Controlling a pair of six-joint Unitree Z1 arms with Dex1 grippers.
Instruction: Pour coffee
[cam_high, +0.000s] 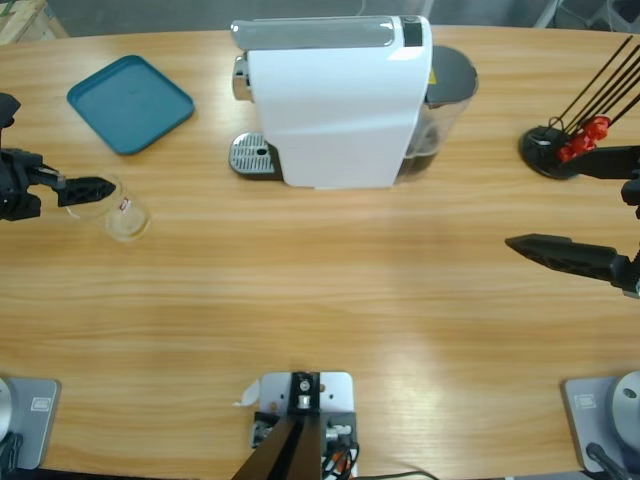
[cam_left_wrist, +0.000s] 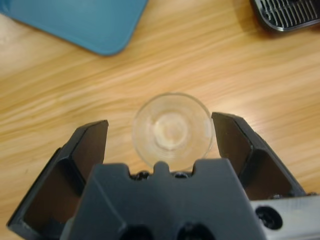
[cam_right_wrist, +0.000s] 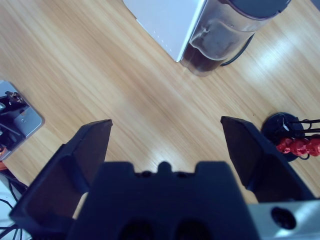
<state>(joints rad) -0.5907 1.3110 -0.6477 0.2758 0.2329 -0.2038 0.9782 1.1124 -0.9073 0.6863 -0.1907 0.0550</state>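
A small clear tumbler (cam_left_wrist: 171, 131) stands upright on the wood, and I see no dark coffee in it. My left gripper (cam_left_wrist: 162, 127) is open, with one jaw on each side of the glass and neither touching it. In the high view the tumbler (cam_high: 125, 218) sits at the far left, with the left gripper (cam_high: 98, 196) reaching in from the left edge. My right gripper (cam_right_wrist: 165, 125) is open over bare table with nothing between its jaws. In the high view the right gripper (cam_high: 545, 200) comes in from the right edge.
A white coffee machine (cam_high: 335, 100) stands at the back middle, with a metal drip grille (cam_high: 252, 155) on its left and a dark water tank (cam_high: 445, 100) on its right. A teal tray (cam_high: 130, 103) lies back left. A black stand with red capsules (cam_high: 572, 145) is at the right.
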